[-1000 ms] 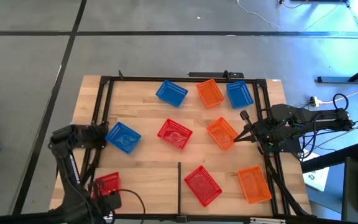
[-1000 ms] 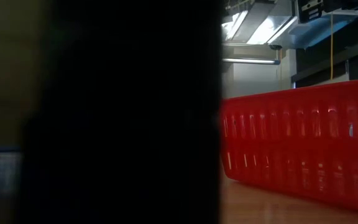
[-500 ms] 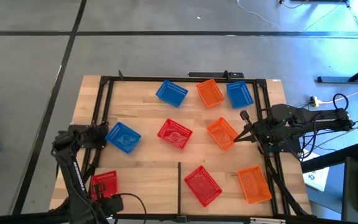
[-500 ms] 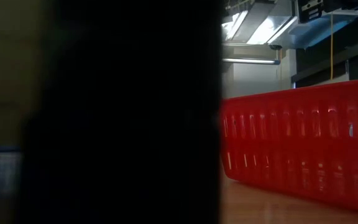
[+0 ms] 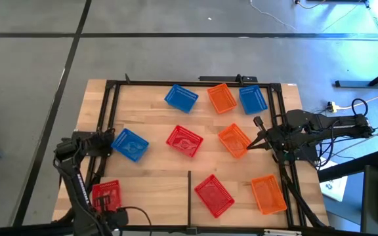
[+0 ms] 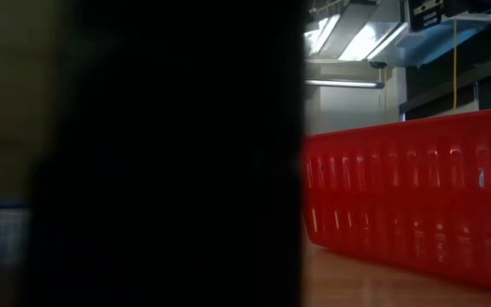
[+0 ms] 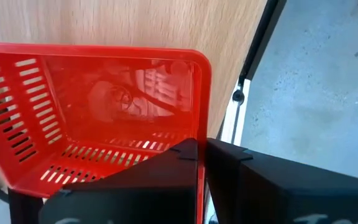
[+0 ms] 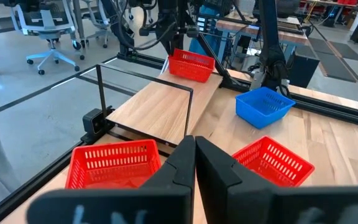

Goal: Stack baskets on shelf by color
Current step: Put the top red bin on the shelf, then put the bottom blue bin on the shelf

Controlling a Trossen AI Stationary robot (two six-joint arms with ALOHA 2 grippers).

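My left gripper [image 5: 112, 204] is at the table's near left corner, shut on a red basket [image 5: 107, 195], which also shows in the left wrist view [image 7: 98, 118]. My right gripper [image 5: 260, 139] is shut and empty, by the right side of an orange basket [image 5: 233, 140]. Two more red baskets [image 5: 184, 140] [image 5: 214, 195], three blue ones [image 5: 181, 98] [image 5: 253, 99] [image 5: 130, 143] and two more orange ones [image 5: 222, 98] [image 5: 268, 194] rest on their bottoms on the wooden top. A thin black divider bar [image 5: 189, 193] stands at the near edge. My left gripper pinches one side wall of the red basket [image 7: 202, 134] between its two fingers, one finger inside the basket and one outside. The basket is held open side up over the wood by the black frame rail. Whether its bottom is clear of the wood, I cannot tell.
A black frame [image 5: 110, 111] runs around the wooden top. In the low view a dark shape [image 6: 169, 153] blocks the left half, and a red basket [image 6: 416, 205] stands close on the right. Bare wood lies between the near red basket and the held one.
My left gripper has gone toward the table's left edge and a little toward the near edge, carrying the red basket with it. My right arm has kept still.
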